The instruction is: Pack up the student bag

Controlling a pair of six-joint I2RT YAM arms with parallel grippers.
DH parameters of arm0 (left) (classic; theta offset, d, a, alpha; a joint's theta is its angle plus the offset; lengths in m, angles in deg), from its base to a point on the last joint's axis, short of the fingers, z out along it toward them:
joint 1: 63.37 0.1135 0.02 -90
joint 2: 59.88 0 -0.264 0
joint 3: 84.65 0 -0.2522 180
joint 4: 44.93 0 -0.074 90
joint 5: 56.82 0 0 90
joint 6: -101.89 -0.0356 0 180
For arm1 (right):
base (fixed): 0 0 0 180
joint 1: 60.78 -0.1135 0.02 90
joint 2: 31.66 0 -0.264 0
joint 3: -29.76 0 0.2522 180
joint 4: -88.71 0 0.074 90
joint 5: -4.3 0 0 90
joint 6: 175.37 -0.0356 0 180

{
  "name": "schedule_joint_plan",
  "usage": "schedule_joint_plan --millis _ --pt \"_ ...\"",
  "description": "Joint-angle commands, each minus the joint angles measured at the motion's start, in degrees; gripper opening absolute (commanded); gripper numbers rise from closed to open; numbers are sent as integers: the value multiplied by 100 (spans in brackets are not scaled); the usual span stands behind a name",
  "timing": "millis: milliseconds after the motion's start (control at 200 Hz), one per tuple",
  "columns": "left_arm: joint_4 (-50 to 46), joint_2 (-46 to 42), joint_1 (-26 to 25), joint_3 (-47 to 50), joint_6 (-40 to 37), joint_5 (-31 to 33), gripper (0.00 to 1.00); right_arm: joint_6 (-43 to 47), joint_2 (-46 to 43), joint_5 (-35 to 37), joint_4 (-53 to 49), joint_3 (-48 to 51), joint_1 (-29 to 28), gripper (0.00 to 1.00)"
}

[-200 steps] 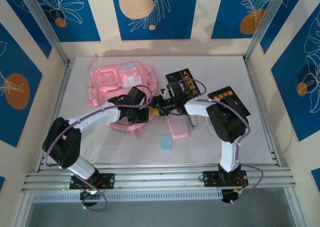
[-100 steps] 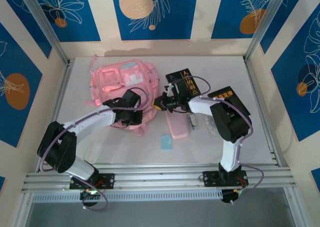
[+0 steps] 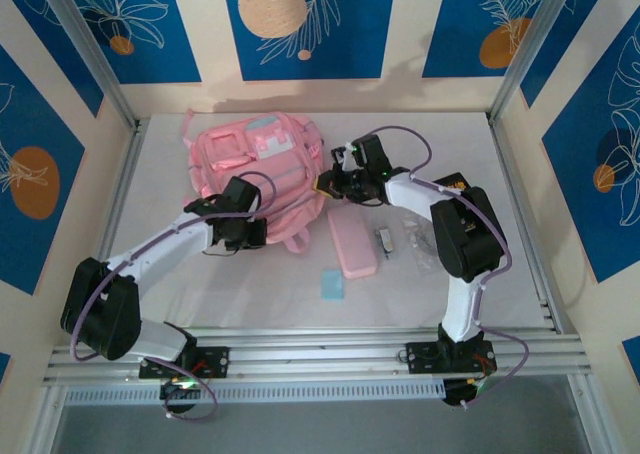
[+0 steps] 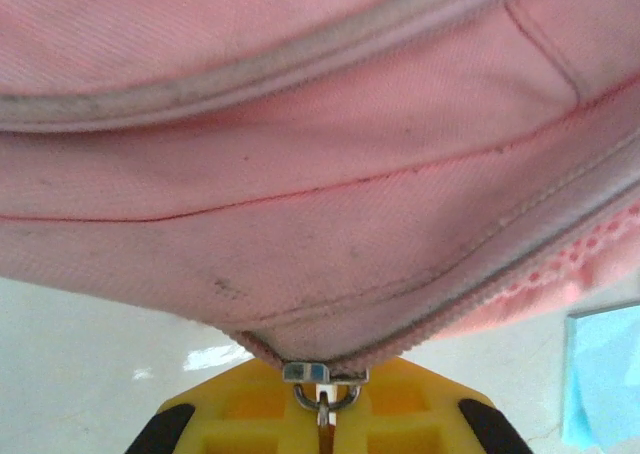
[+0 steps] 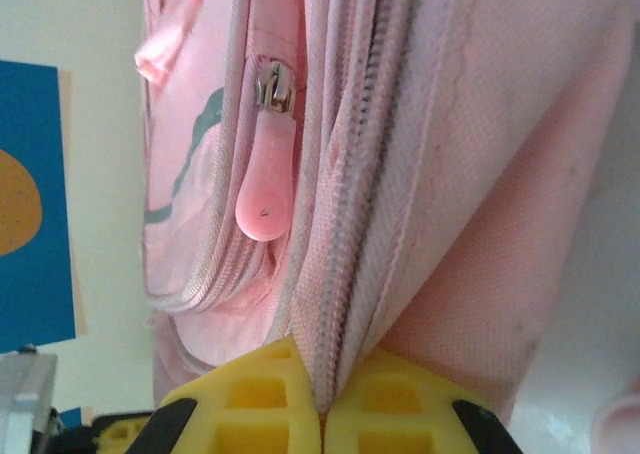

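Note:
The student bag (image 3: 262, 159), big, soft and pink, lies at the back left of the white table. My left gripper (image 3: 256, 236) is at its near edge. In the left wrist view the yellow jaws (image 4: 322, 419) are shut on the metal zipper pull (image 4: 325, 379) where the bag's (image 4: 320, 174) zipper lines meet. My right gripper (image 3: 322, 186) is at the bag's right side. In the right wrist view it (image 5: 322, 409) is shut on the zippered edge (image 5: 350, 224) of the bag. A pink rubber zipper tab (image 5: 265, 199) hangs beside that edge.
A flat pink pencil case (image 3: 353, 244) lies just right of the bag, in front of the right gripper. A small pale blue item (image 3: 332, 285) lies nearer the front, also seen as a blue corner (image 4: 605, 374). Small metal items (image 3: 385, 242) lie beside the case.
Both grippers have moved away from the bases, and the bag has shifted toward the back wall. The right gripper has closed on the bag's zippered edge. The left keeps its hold.

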Motion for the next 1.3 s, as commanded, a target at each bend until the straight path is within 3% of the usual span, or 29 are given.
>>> schedule_joint_plan --millis 0,180,265,545,610,730,805,905,970,1095,1170,1200,1295 --pt "-72 -82 -206 87 405 -353 0 102 250 373 287 -633 285 3" --pt "785 355 -542 -447 859 -636 0 -704 -225 93 692 -64 336 45" --pt "1012 537 -600 -701 913 -790 0 -784 -719 162 649 431 345 59" --pt "1440 1040 -725 -1180 962 -983 0 -1100 -2140 507 -235 1768 -2 70" --pt "1502 1046 -760 -1190 1027 -1003 0 -1165 -2335 623 -325 2011 -145 82" --pt "1650 976 -815 -1096 1143 -994 0 -1360 -2312 430 142 2357 -290 93" --pt "1709 900 -831 -1021 1217 -1000 0 -1552 -2113 343 634 2481 -362 94" --pt "1871 735 -841 -829 1371 -994 0 -1762 -1687 396 1131 2452 -456 91" --pt "1919 643 -841 -720 1435 -972 0 -1885 -1412 474 1486 2433 -497 82" --pt "1869 570 -840 -561 1488 -976 0 -2012 -1001 681 2075 2416 -468 44" --pt "1790 547 -836 -457 1460 -947 0 -2082 -866 642 2354 2392 -402 11" --pt "1713 553 -826 -431 1413 -890 0 -2095 -857 631 2433 2391 -385 2" --pt "1334 577 -783 -363 1128 -597 0 -2008 -946 620 2425 2362 -324 0"
